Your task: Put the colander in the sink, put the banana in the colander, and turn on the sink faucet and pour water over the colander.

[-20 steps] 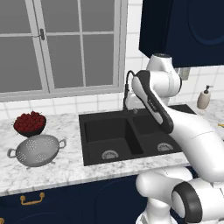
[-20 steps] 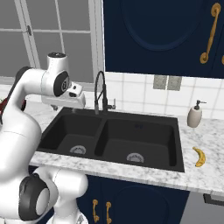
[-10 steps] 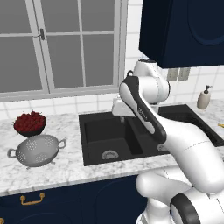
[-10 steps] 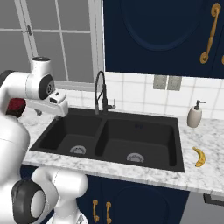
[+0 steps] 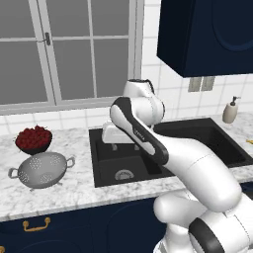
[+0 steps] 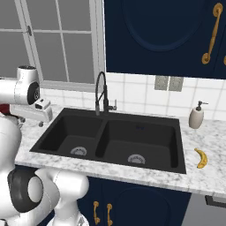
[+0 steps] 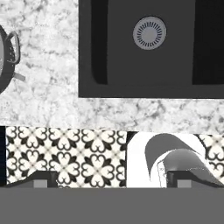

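The silver colander stands on the marble counter left of the black sink, below a dark bowl of red fruit. My gripper hangs open and empty above the sink's left basin, to the right of the colander. In the hand view the open gripper looks down on the left basin's drain, with a colander handle at the left edge. The yellow banana lies on the counter right of the sink. The black faucet rises behind the divider.
A bowl of red fruit sits just behind the colander. A beige soap dispenser stands at the back right. A window lies behind the counter and dark cabinets hang above the right side. The counter's front edge and patterned floor show below the hand.
The arm has swung left, from near the faucet to above the sink's left basin, closer to the colander. The gripper has stayed open. Colander and banana have not moved.
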### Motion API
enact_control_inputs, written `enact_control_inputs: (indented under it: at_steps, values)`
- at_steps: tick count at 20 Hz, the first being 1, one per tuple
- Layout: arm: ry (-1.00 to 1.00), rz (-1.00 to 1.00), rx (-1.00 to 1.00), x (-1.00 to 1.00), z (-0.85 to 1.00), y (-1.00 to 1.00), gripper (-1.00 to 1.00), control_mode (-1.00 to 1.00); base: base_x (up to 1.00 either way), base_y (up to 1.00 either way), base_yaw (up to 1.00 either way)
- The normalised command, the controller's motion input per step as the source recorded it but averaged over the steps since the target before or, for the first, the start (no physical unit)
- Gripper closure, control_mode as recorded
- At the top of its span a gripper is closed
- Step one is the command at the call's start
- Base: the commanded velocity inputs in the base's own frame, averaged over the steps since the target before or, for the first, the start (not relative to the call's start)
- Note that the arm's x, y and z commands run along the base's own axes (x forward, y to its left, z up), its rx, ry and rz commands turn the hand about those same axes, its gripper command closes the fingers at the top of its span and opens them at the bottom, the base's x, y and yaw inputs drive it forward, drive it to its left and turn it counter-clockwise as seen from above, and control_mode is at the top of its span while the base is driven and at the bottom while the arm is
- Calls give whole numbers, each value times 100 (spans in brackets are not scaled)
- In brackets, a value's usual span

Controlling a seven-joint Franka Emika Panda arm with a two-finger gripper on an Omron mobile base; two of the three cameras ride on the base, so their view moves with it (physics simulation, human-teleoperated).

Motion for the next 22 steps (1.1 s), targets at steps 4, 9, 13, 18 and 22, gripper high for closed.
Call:
enact_control_inputs:
  at_steps: [4,9,13,18,22]
  values:
    - [9,0,2,5,-10,58,-100,-100,0,0,0]
    - [3,-4,0,12,-2,68,-100,-100,0,0,0]
    - [0,0,0,51,-22,72,-100,-100,0,0,0]
    - [0,0,0,41,-32,43,-100,-100,0,0,0]
    - [0,0,0,39,-46,19,-100,-100,0,0,0]
